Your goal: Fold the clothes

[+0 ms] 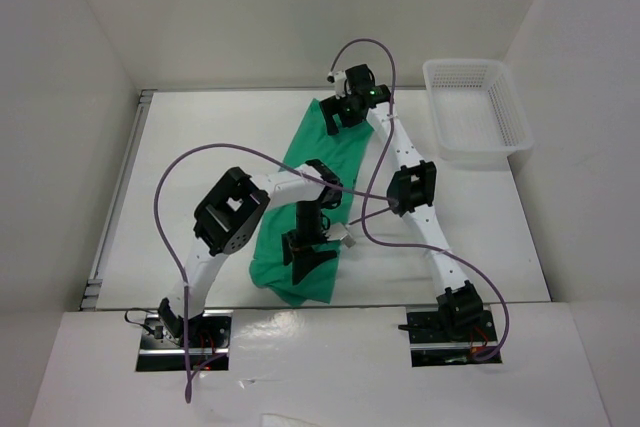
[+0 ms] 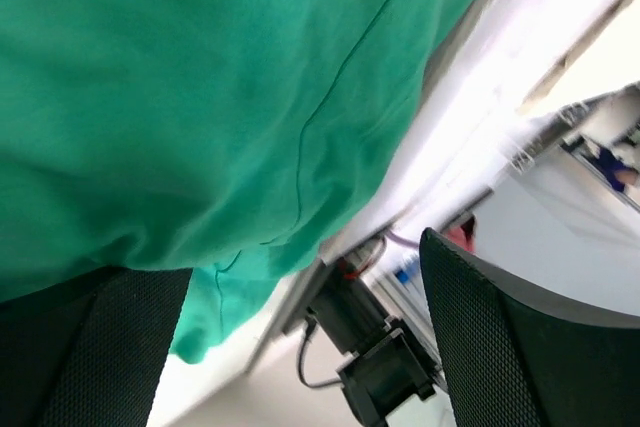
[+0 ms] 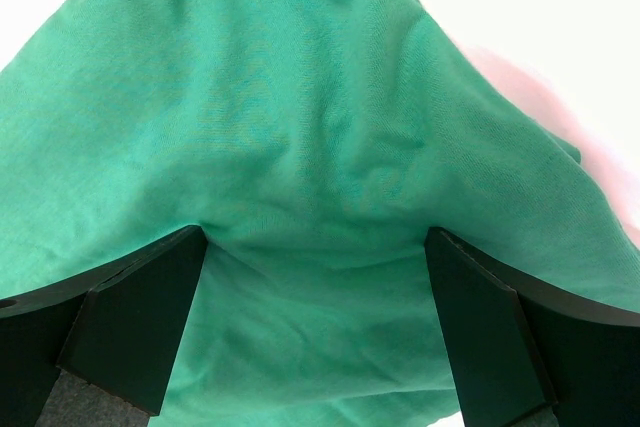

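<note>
Green tee (image 1: 335,152) is lying on the table (image 1: 200,147) as a long rumpled strip, running from near-centre up toward the far side and leaning a bit right. It's not flat at all, more like loosely bunched lengthwise. Basket (image 1: 478,152) sits far right, well apart from it.

Left end effector (image 2: 290,277) is down at the near end of the tee, jaws spread wide, nothing pinched. Its wrist view shows cloth right beside one finger, with a seam line running across it. Right end effector (image 3: 312,242) is at the far end, also spread wide. There's a hump of fabric sitting between the fingers, but they aren't pressing on it.

Handling-wise I'd guess this thing is light, thin and totally limp. It'll sag the moment it's lifted, wrinkle easily, and probably drag along the smooth table rather than stay put. Grabbing the middle would just make a tent. Better bet is a hem or shoulder edge at each end, one per arm. Pinch deep enough to catch all the layers, then pull the ends apart to get it flat before any fold.
</note>
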Controlling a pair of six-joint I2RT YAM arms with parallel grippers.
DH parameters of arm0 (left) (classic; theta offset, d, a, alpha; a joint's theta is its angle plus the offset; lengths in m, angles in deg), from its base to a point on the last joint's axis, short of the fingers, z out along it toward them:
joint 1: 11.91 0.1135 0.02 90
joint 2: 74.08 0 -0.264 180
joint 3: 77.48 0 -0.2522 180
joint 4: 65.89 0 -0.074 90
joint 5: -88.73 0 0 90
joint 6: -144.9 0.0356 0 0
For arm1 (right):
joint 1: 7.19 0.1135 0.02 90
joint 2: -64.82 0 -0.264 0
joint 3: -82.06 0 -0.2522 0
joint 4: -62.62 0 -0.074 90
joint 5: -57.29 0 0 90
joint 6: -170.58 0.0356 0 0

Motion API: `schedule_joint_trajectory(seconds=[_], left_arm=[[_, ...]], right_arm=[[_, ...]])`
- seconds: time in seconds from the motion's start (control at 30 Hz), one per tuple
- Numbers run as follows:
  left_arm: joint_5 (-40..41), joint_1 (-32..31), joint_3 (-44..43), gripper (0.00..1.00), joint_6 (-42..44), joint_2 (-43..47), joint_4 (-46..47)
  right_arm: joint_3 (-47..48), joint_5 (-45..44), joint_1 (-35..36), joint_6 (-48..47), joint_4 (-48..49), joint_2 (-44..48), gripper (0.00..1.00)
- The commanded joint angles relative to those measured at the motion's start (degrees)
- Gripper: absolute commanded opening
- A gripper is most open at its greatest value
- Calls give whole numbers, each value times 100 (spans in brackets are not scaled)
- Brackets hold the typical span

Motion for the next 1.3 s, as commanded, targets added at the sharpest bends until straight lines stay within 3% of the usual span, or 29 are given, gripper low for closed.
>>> schedule_joint_trajectory(seconds=[0.0, 0.23, 0.53, 0.67, 0.77, 0.9, 1.0, 1.13, 1.27], left_arm=[[-355, -38, -490, 99, 383, -205, 1253], [-408, 199, -1317, 99, 128, 199, 981], [-391, 541, -782, 99, -144, 1559, 963], [-425, 1015, -729, 99, -144, 2088, 911], [-548, 1604, -483, 99, -144, 2484, 911], [-952, 2903, -79, 99, -144, 2985, 971], [-1330, 4552, 27, 99, -144, 3170, 1025], [-1393, 5557, 229, 99, -161, 3337, 1094], [-1129, 6087, 581, 99, -372, 3627, 1236]], right_arm=[[233, 21, 127, -88, 173, -39, 99], [-126, -295, 127, -141, 173, 795, 99], [-1409, -815, 75, -202, 296, 2465, 99], [-2216, -990, 75, -202, 427, 3186, 99], [-2752, -1254, 75, -202, 541, 3678, 99], [-3203, -1254, 75, -202, 393, 3829, 99], [-3133, -1113, 75, -62, 50, 3408, 99], [-2782, -946, 153, 61, -21, 2820, 99], [-2483, -833, 321, 61, -196, 2397, 99]])
